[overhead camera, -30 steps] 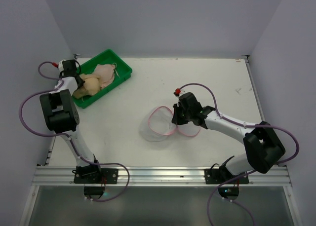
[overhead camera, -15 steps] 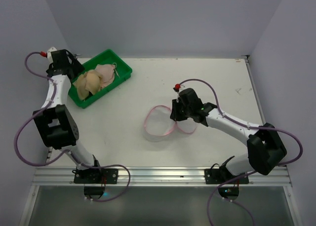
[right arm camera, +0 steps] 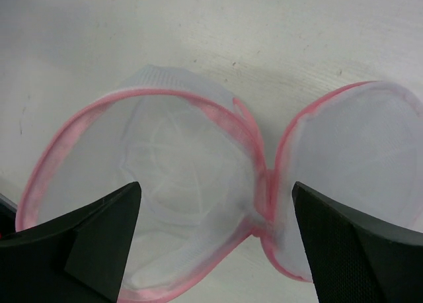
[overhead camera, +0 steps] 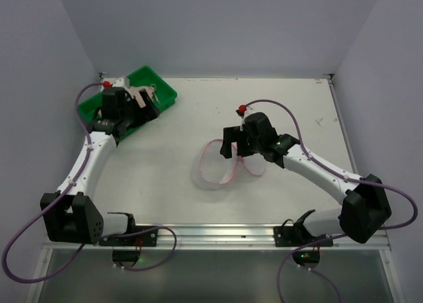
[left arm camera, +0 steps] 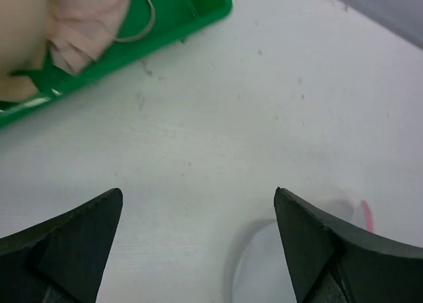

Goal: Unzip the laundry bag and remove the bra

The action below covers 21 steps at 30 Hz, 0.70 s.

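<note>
The laundry bag lies unzipped on the table in two white mesh halves with pink trim. In the right wrist view the laundry bag has nothing inside. My right gripper hovers over its hinge, open, with nothing between the fingers. The beige-pink bra lies in the green tray, partly hidden by my left arm. My left gripper stands open and empty at the tray's near edge. In the left wrist view the left gripper is over bare table, with the bra at the upper left and the bag's pink trim at the lower right.
The green tray sits at the table's back left corner by the wall. Purple cables loop off both arms. White walls enclose the table on three sides. The arm bases stand on the metal rail at the near edge.
Both grippers have opened. The right one let go of the bag's trim and rose slightly. The left arm swung from the tray's left side across to its right near edge.
</note>
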Each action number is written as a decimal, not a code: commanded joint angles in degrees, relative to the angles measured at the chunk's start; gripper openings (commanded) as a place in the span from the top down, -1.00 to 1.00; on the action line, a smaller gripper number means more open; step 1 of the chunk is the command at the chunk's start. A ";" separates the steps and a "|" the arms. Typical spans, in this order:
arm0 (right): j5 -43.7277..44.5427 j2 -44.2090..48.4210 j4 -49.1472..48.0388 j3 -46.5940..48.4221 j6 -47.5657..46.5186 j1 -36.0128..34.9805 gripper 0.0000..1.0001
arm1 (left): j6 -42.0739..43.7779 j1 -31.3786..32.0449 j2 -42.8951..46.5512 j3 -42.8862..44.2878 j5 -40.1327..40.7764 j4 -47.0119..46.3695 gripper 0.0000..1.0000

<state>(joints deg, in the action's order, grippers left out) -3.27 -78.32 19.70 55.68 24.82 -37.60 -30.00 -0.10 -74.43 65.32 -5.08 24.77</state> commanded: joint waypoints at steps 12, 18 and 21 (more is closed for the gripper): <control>-1.21 9.76 2.01 -3.46 8.03 10.87 -0.97 | -11.74 27.42 -0.26 -13.89 1.39 -6.39 -0.79; -3.06 11.26 1.83 -12.15 15.68 19.83 -0.96 | -13.42 31.21 -7.81 -16.36 4.82 -10.53 -0.65; -3.23 11.53 1.22 -16.11 18.06 23.27 -0.94 | -13.77 31.56 -11.07 -17.68 7.18 -11.68 -0.54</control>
<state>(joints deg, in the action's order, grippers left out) -4.97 -68.49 20.75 42.52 37.71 -16.93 -41.78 31.20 -83.61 48.69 -1.74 17.74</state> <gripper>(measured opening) 0.974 0.782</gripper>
